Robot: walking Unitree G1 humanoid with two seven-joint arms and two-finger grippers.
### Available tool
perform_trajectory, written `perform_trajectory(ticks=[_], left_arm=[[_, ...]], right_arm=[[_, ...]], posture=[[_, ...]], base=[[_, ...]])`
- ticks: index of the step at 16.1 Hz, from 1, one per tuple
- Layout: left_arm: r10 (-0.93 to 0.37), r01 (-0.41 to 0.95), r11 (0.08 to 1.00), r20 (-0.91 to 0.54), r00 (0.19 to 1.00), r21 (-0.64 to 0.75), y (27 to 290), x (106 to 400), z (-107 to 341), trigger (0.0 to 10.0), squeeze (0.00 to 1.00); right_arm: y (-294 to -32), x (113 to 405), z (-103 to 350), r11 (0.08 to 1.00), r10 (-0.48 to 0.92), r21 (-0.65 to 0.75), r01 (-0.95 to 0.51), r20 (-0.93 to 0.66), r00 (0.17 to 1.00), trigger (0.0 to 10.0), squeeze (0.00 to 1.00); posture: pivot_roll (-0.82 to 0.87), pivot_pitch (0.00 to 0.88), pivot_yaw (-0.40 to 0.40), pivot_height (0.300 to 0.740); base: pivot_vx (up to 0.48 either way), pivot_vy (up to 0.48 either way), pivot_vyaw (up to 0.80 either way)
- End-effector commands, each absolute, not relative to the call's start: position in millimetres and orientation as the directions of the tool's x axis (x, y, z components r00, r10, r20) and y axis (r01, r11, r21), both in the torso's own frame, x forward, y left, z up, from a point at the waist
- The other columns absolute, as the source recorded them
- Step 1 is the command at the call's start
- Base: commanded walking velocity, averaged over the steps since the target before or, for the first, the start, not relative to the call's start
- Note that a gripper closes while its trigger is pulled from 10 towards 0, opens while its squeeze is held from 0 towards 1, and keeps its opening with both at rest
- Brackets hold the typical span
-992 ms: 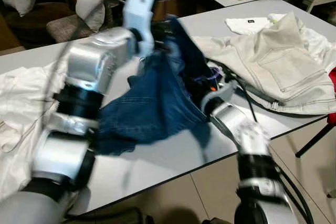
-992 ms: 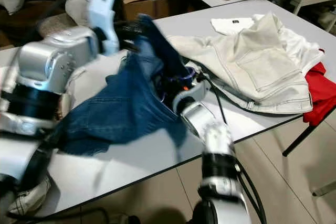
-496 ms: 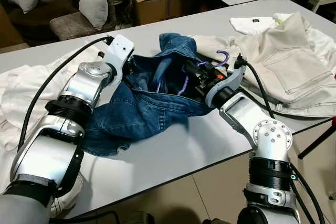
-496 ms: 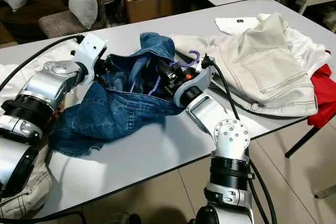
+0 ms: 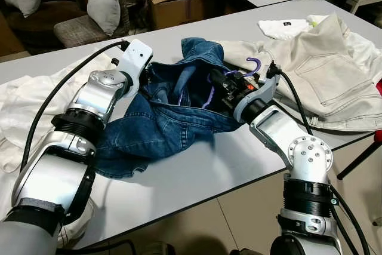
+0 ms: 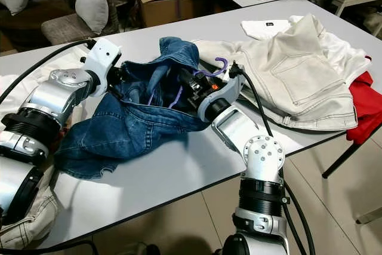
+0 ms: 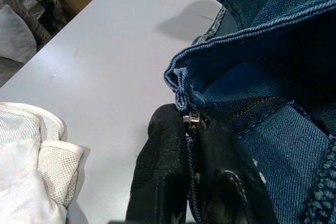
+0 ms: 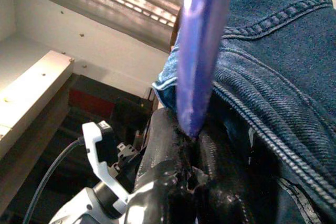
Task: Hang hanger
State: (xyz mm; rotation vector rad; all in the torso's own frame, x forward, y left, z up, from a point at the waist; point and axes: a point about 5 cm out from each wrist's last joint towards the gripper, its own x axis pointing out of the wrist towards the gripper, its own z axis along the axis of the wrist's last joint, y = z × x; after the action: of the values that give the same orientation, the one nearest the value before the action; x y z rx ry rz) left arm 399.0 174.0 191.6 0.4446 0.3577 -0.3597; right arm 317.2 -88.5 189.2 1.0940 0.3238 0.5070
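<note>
Two grippers meet at one blue denim garment (image 5: 161,129) mid-table (image 5: 197,177). The left gripper (image 7: 190,129) pinches the denim's left edge, fingers closed on the hem. The right gripper (image 8: 191,135) clamps one purple hanger (image 5: 250,67), its hook poking up at the garment's right. One pair of cream trousers (image 5: 322,82) lies far right.

A grey table (image 5: 197,177) carries clothes — blue jeans (image 5: 161,129), cream trousers (image 5: 322,82), white garments (image 5: 24,111) at left.
</note>
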Motion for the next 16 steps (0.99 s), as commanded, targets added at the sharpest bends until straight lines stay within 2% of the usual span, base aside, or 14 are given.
perform_trajectory(ticks=[1, 5, 6, 8, 12, 16], left_arm=[[-0.244, 0.391, 0.838, -0.380, 0.892, 0.380, 176, 401, 203, 0.0, 0.00], [-0.242, 0.399, 0.829, -0.391, 0.888, 0.391, 180, 403, 196, 0.0, 0.00], [-0.476, 0.527, 0.849, -0.376, 0.795, 0.040, 163, 354, 115, 0.0, 0.00], [-0.542, 0.541, 0.834, -0.332, 0.772, -0.106, 160, 327, 93, 0.0, 0.00], [-0.560, 0.564, 0.819, -0.349, 0.751, -0.100, 160, 318, 87, 0.0, 0.00], [-0.597, 0.589, 0.800, -0.261, 0.759, -0.116, 160, 310, 101, 0.0, 0.00]], right_arm=[[-86, 314, 194, 0.341, 0.559, 0.906, -0.251, 0.019, 0.829, 10.0, 0.00], [-88, 311, 199, 0.333, 0.559, 0.909, -0.249, 0.022, 0.829, 10.0, 0.00], [-93, 314, 244, 0.491, 0.554, 0.759, -0.427, 0.106, 0.826, 10.0, 0.00], [-95, 317, 259, 0.552, 0.548, 0.683, -0.478, 0.134, 0.825, 10.0, 0.00], [-98, 318, 258, 0.562, 0.535, 0.683, -0.467, 0.131, 0.835, 10.0, 0.00], [-99, 316, 256, 0.576, 0.538, 0.669, -0.469, 0.122, 0.834, 10.0, 0.00]], posture=[[-0.15, 0.000, 0.089, 0.740], [-0.15, 0.000, 0.089, 0.740], [-0.11, 0.000, -0.021, 0.740], [-0.11, 0.000, -0.023, 0.740], [-0.11, 0.000, -0.027, 0.740], [-0.11, 0.000, -0.031, 0.740]], base=[[0.000, 0.000, 0.00], [0.000, 0.000, 0.00], [0.000, 0.000, 0.00], [0.000, 0.000, 0.00], [0.000, 0.000, 0.00], [0.000, 0.000, 0.00]])
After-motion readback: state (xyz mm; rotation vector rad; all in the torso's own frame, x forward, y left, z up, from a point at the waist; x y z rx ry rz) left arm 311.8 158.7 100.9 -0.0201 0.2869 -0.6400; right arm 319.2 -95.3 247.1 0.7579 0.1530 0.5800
